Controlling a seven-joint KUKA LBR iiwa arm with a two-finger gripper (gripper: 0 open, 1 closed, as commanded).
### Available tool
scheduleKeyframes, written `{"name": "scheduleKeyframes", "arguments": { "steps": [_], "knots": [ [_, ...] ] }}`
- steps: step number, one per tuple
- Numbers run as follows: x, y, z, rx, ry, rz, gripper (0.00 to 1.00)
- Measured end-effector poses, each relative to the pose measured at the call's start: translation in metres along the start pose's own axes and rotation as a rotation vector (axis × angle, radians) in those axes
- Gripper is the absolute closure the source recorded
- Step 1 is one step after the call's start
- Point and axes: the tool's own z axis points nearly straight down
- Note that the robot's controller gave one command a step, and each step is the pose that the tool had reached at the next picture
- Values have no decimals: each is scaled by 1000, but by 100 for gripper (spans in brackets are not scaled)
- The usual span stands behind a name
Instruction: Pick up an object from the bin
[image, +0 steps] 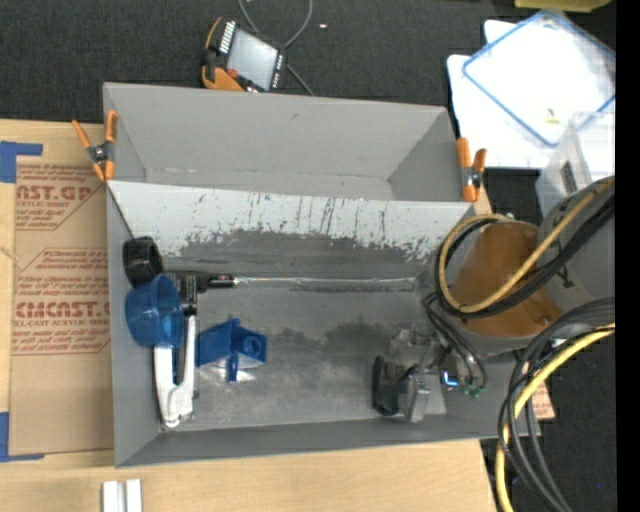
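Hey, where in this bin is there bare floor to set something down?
The middle of the bin floor is bare, between the blue block and the claw. It is crowded along the left wall: black knob, blue scoop, white handled tool.

Red print on the brown cardboard sheet (55, 400) left of the grey metal bin (270, 130) reads "AST.GP" at the far end. Nearer, more red print shows; the smaller lines are illegible.
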Motion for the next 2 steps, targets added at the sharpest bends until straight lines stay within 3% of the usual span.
{"name": "scheduleKeyframes", "arguments": {
  "steps": [1, 2],
  "knots": [
    [-30, 123, -38, -5, -16, -111, 0],
    [9, 64, -28, 3, 3, -401, 0]
  ]
}}
